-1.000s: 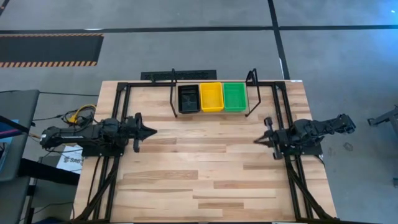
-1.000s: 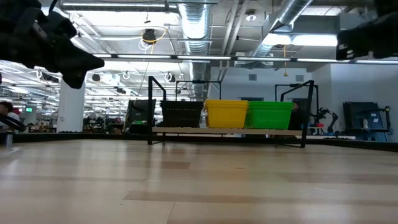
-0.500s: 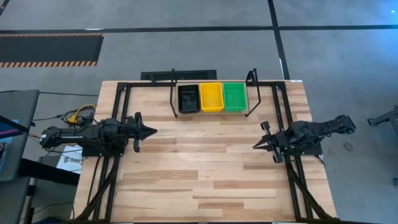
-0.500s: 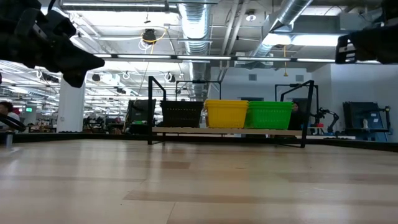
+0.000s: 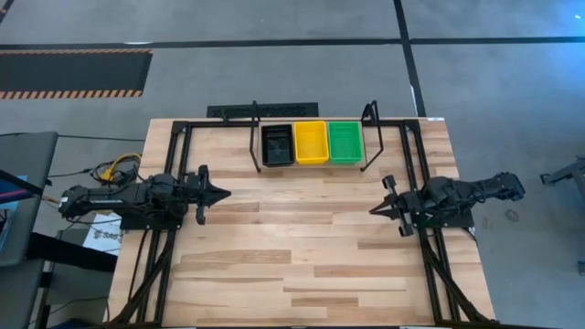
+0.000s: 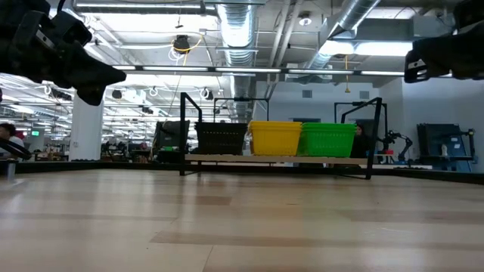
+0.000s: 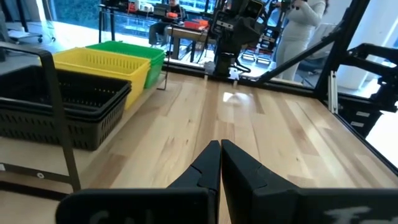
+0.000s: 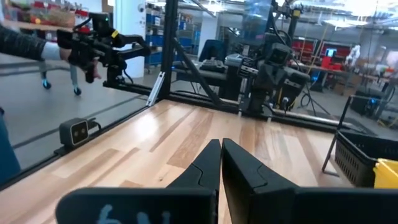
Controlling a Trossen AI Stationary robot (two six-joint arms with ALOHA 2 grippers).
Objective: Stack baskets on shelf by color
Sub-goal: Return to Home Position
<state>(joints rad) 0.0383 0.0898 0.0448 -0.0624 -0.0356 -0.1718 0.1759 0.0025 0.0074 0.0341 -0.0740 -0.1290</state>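
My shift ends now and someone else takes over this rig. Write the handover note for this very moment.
Left pincer: shut, empty, over the left side of the table, pointing inward.
Right pincer: shut, empty, over the right side, pointing inward.
Baskets: all on the shelf at the table's back edge, nested by colour. Seen from above: black stack left, yellow stack middle, green stack right. The number per stack cannot be counted.
Done: stacking looks complete; no basket shows off the shelf.
Left: probably only parking both arms at home.
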